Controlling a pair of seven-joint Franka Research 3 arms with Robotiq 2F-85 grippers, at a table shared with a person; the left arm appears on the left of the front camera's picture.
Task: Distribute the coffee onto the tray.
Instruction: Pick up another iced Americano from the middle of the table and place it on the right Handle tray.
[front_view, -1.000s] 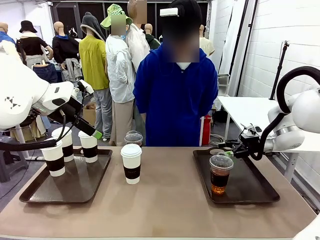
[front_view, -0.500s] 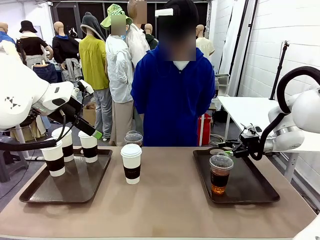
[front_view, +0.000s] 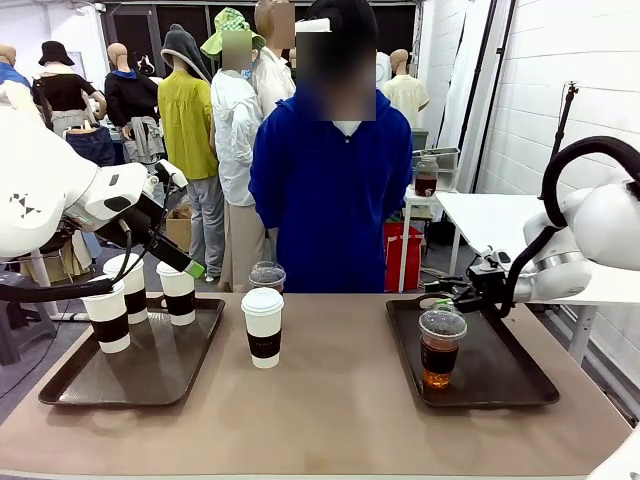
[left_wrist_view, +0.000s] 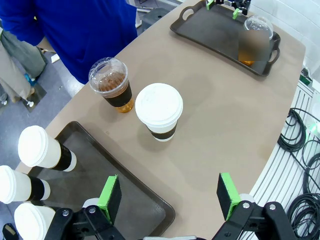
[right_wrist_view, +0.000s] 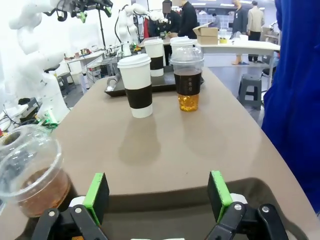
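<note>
Here, both tools are released and carry nothing. The left tool (left_wrist_view: 169, 197) hangs with its pads spread wide above the left tray (front_view: 60, 385). Three paper cups (front_view: 107, 318) with white lids and dark sleeves stand grouped on that tray towards its far left. In the front view, the tool's fingertip sits close above the cup of that group nearest the desk's middle.

A fourth paper cup (front_view: 263, 327) stands on the bare desk (front_view: 330, 420) between the trays, nearer the left one. An iced cup (front_view: 267, 275) stands just behind it at the far edge, in front of a person in a blue top (front_view: 330, 200).

The right tool (right_wrist_view: 158, 194), pads likewise apart, is low over the far rim of the right tray (front_view: 500, 375). A second iced cup (front_view: 441, 347) stands on that tray just beside it, on the robot's side. In the right wrist view, the two cups on the desk stand straight ahead across open desk. Cables (left_wrist_view: 300, 145) coil on a white ribbed surface beside the desk's near long edge. Any print on the sleeves is too small to read.
</note>
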